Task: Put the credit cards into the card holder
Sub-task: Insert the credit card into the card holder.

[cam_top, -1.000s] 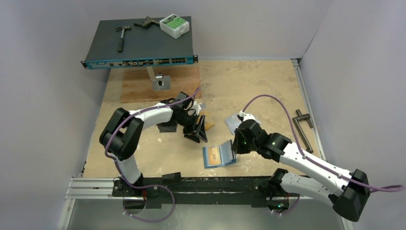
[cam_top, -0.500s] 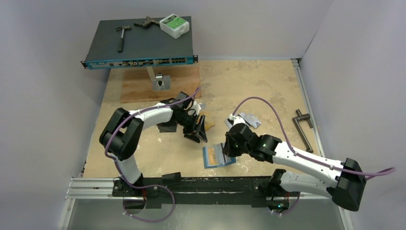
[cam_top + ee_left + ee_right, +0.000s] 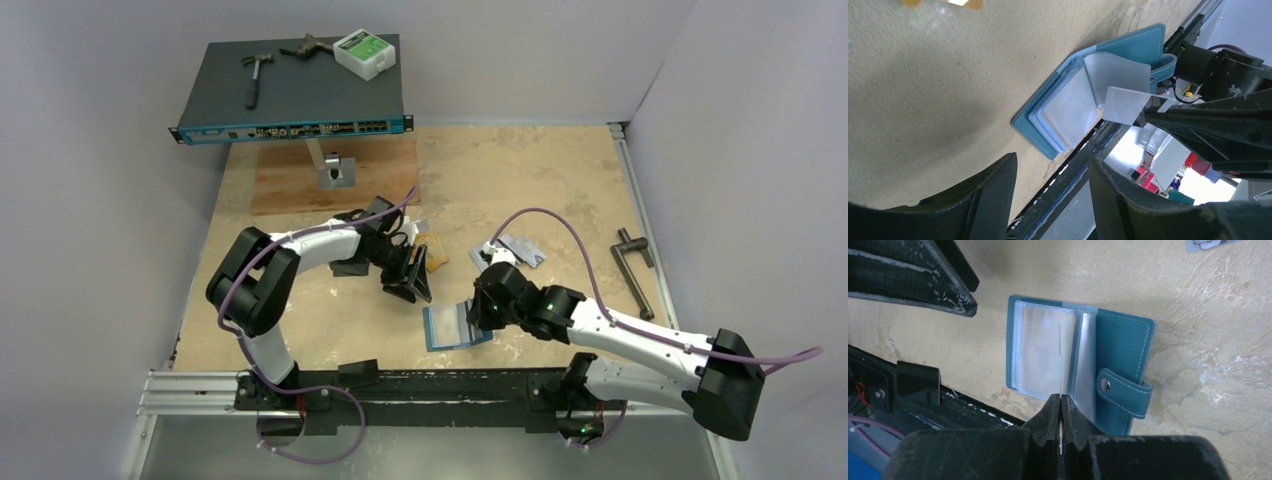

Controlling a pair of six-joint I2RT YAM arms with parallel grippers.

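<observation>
Fingers [image 3: 1047, 417] of R gripper [image 3: 1060, 402] pinched shut on thin frosted plastic leaf [image 3: 1125, 104] of teal stitched card holder [image 3: 445, 325], lying open, lower centre of top view; L gripper [image 3: 1052, 167] jaws apart.

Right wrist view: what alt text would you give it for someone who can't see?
The right claw, shut, pinches a clear pocket leaf seen edge-on, standing up from a teal card holder lying open on a beige table. A grey card peeks in at the top right.
</observation>
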